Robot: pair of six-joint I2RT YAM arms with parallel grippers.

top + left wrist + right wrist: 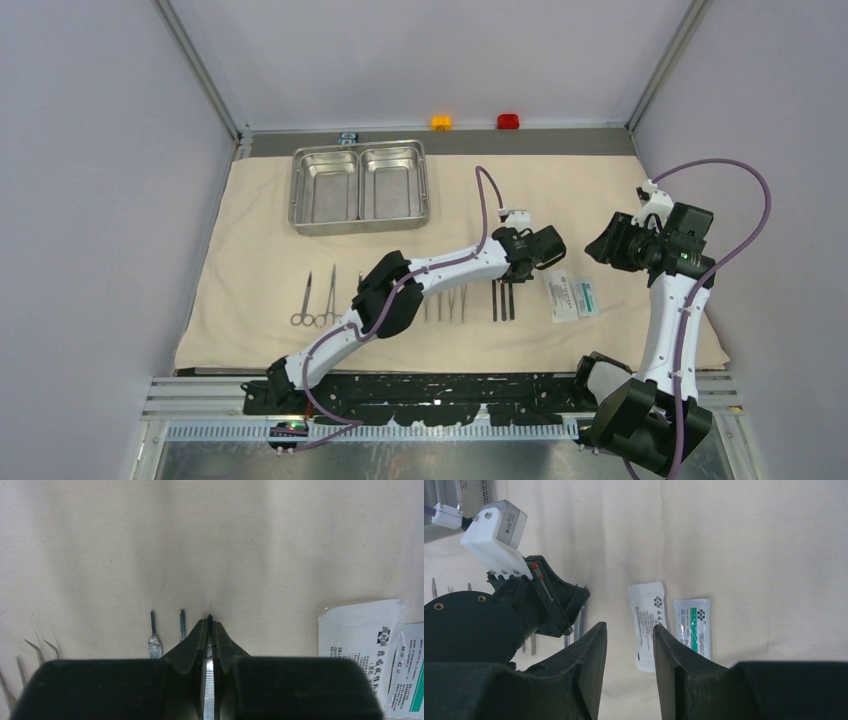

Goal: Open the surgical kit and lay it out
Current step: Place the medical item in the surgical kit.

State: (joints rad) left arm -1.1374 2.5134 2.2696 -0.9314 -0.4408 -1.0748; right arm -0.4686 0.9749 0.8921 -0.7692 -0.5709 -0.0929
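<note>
The beige cloth wrap [600,200] lies spread flat on the table. On its far left stands the steel two-compartment tray [359,150]. Ring-handled forceps [303,302] and scissors [328,296] lie in a row at the front, with tweezers [450,302] beside them. My left gripper [209,622] is low over the cloth, shut on a thin straight tool [209,680]; two more thin tools [154,642] lie just left of it. A white packet [649,620] and a white-and-green packet [694,625] lie to the right. My right gripper [630,626] hovers open above the cloth near them, holding nothing.
An orange button [441,122] and a red button [508,121] sit at the back wall, and a tiny black-and-blue block [347,138] sits behind the tray. Grey walls close in both sides. A purple cable [483,205] arcs over the left arm.
</note>
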